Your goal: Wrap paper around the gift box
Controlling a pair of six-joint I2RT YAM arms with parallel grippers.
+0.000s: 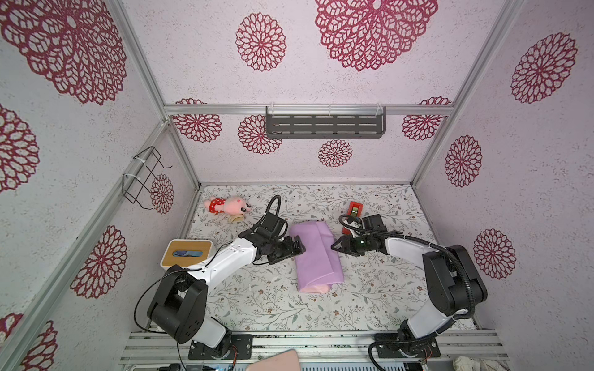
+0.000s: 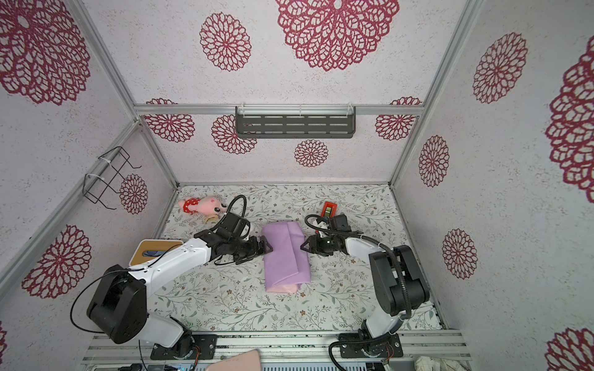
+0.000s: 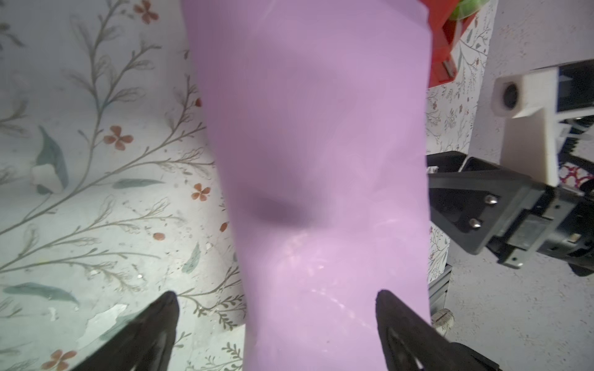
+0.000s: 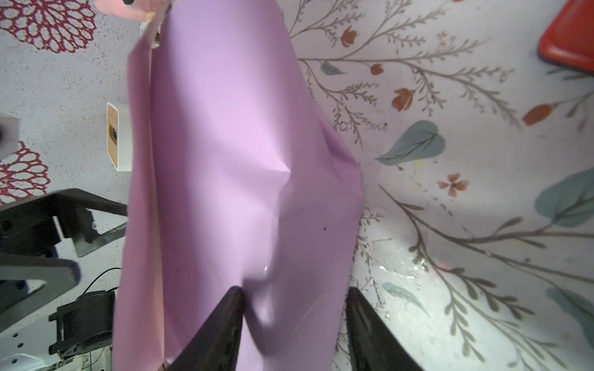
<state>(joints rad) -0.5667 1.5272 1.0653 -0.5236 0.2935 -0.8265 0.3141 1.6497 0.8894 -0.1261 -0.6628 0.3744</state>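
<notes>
Lilac paper (image 1: 316, 253) lies folded into a long bundle mid-table, its flaps overlapping along the top. The pink inner face shows at the near, open end. The box is not visible and is presumably inside the bundle.

- The left gripper (image 1: 299, 245) is at the paper's left edge with its jaws spread wide, holding nothing.
- The right gripper (image 1: 335, 247) is at the paper's right edge with its jaws part open. Nothing is seen clamped between them.
- The dispenser (image 1: 353, 210) is just beyond the paper's far right corner, close behind the right wrist.

Risks:
- No tape is seen on the overlap, so the flaps may spring apart once nothing presses on them.
- Lifting or tilting the bundle could let the box slide out of the open end.
- The left wrist view shows a dent in the paper, and hard fingertip pressure could crease or tear the thin sheet.
- A push from only one side would skew the bundle.
- If the right arm backs away, it may knock the dispenser.
</notes>
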